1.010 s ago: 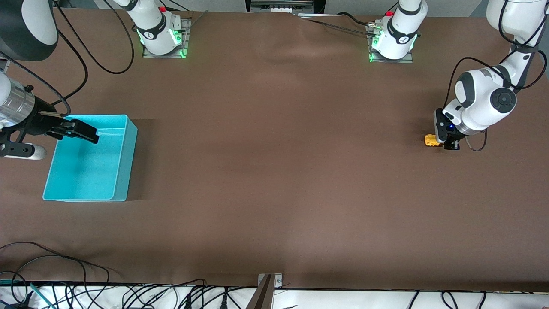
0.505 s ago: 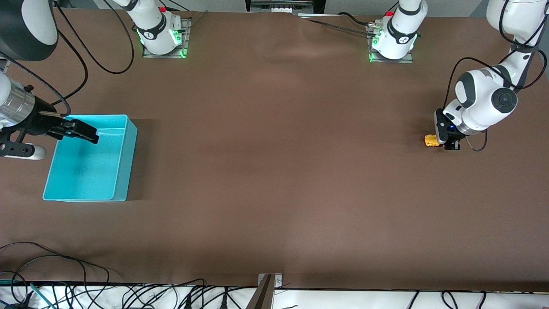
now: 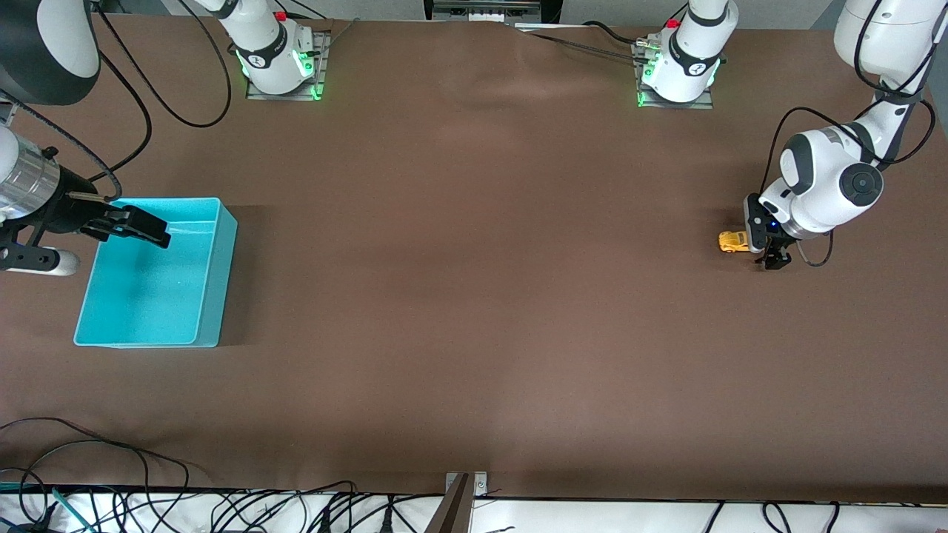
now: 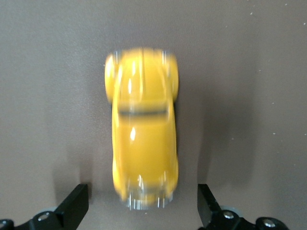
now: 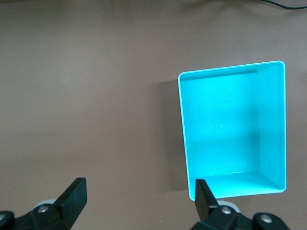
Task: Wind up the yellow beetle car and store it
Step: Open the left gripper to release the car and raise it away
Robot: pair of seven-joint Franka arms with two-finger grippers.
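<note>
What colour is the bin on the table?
Turquoise: the bin shows best in the right wrist view.

The bin (image 3: 152,274) sits on the desk (image 3: 474,296) at the right arm's end. The beetle car (image 3: 733,241) stands on the desk well apart from the bin, at the left arm's end. The left pincer (image 3: 770,255) is just beside the car; the right pincer (image 3: 141,229) hangs over the bin.

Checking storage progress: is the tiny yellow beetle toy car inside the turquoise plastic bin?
No: the yellow beetle car sits on the brown table by the left gripper; the turquoise bin holds nothing.
</note>
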